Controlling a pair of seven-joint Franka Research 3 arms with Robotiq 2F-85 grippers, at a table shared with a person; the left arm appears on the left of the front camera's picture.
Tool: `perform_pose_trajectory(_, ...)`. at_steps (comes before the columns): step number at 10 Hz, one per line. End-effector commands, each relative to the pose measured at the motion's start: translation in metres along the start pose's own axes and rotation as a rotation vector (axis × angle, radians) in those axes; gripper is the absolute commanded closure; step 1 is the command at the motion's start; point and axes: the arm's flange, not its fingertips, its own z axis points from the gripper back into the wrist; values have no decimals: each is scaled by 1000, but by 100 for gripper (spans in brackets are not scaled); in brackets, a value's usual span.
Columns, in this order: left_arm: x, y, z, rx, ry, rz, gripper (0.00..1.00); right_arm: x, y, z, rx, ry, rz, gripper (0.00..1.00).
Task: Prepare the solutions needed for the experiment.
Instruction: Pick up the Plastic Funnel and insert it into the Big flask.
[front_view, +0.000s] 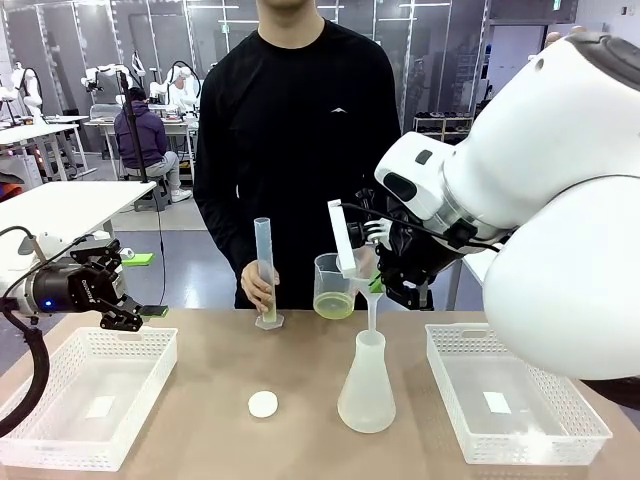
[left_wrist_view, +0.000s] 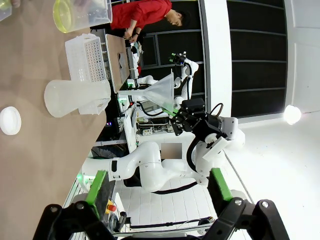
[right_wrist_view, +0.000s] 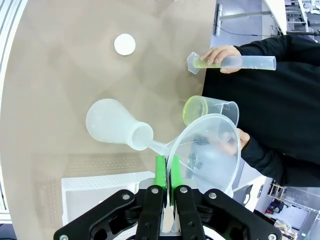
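Yellow-green solutions fill beaker; right pincer clamps funnel over flask.

Bright, even overhead light leaves only faint, soft shadows on the counter under the conical flask and the left basket. In the left wrist view a round lamp blooms into white glare near the right edge, the left pincer stands dark against the pale background, and straight lines bow under the wide lens. The right wrist view is sharp, its counter edge curved at the left, with pale reflections on the clear funnel.
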Motion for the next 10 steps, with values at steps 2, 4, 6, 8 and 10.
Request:
perform_pose_trajectory(2, -1, -1, 0, -3, 1, -10, 0, -7, 2, -18, 1, -30, -48, 96)
perform_pose_trajectory(4, -1, -1, 0, -3, 1, -10, 0, -7, 3, -26, 23, -37, -53, 96)
perform_pose_trajectory(6, -1, -1, 0, -3, 1, -10, 0, -8, 4, -36, 30, -45, -63, 96)
perform_pose_trajectory(8, -1, -1, 0, -3, 1, -10, 0, -10, 7, -45, 47, -43, -75, 96)
perform_pose_trajectory(10, -1, -1, 0, -3, 1, -10, 0, -14, 11, -55, 57, -27, -93, 96)
